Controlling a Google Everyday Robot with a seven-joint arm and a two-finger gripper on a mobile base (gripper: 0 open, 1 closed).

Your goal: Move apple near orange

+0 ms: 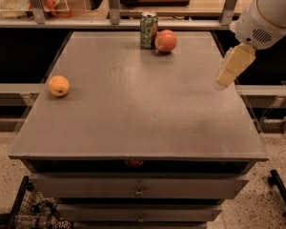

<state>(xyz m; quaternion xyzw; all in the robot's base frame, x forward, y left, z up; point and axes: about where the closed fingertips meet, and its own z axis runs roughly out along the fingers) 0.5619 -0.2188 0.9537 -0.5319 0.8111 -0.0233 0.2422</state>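
The apple is a reddish-pink round fruit at the far edge of the grey table, touching or right beside a green can. The orange is a small yellow-orange fruit near the table's left edge. My gripper hangs from the white arm at the right, above the table's right side, well apart from both fruits and holding nothing that I can see.
A green drink can stands upright just left of the apple. A counter with rails and posts runs behind the table. Drawers sit under the front edge; a wire basket is on the floor at lower left.
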